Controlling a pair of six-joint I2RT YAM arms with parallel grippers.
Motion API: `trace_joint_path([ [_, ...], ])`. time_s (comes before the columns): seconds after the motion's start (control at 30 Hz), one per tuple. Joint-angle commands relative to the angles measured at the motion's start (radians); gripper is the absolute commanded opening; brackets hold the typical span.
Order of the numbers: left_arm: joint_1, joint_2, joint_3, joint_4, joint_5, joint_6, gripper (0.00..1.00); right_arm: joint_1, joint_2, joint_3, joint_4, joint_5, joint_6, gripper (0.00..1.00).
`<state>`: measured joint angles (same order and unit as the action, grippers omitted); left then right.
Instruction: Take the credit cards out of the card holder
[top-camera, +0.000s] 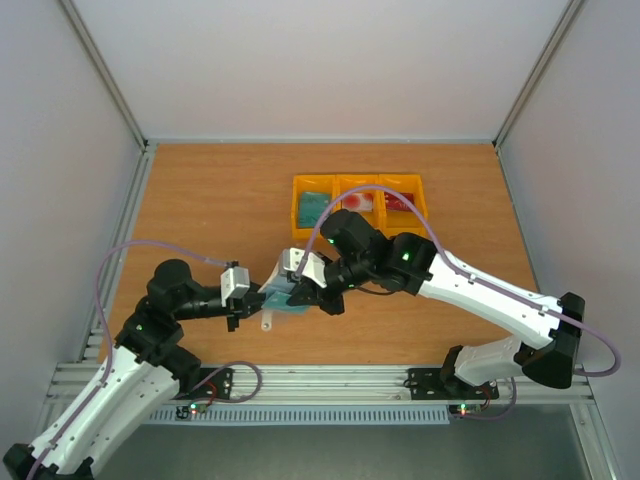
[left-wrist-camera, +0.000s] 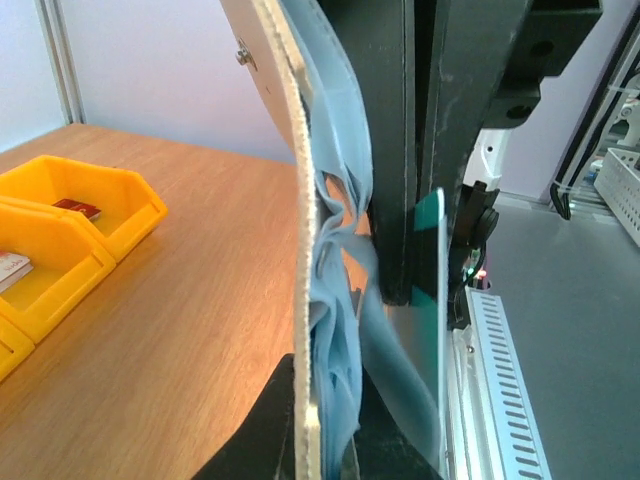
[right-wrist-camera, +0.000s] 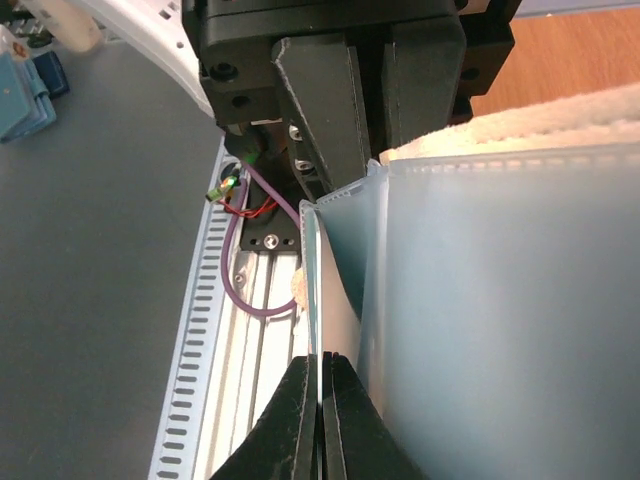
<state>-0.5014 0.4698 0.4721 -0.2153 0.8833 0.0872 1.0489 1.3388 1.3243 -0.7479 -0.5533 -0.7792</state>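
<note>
Card holder (top-camera: 283, 298): stands open on edge over the near side of the table (top-camera: 200, 210), clamped by the left gripper (top-camera: 250, 304). Teal card (left-wrist-camera: 430, 250) among its sleeves, pinched in the clenched right gripper (top-camera: 302, 294). Farther back, yellow tray (top-camera: 297, 205) holding more cards (top-camera: 362, 201).

We see the left arm (top-camera: 130, 370) reach inward from the near edge of the table (top-camera: 200, 190), with the left gripper (top-camera: 253, 300) clamped on the card holder (top-camera: 283, 300). The right arm (top-camera: 480, 295) folds back leftward, wrist bent. The right gripper (top-camera: 304, 293) sits opposite, jaws pressed together.
</note>
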Motion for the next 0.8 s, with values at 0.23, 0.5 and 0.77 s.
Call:
trace_joint_path([
  [0.23,-0.027,0.005,0.009,-0.100,-0.009,0.195,0.00,-0.013,-0.027,0.071,-0.095,0.070,-0.017,0.03],
  [0.5,-0.029,0.001,0.007,-0.071,-0.002,0.154,0.00,-0.071,-0.037,0.007,-0.049,-0.003,-0.003,0.13],
  [0.77,-0.029,-0.003,0.011,-0.060,-0.002,0.126,0.00,-0.105,-0.028,-0.019,-0.027,-0.048,0.007,0.14],
])
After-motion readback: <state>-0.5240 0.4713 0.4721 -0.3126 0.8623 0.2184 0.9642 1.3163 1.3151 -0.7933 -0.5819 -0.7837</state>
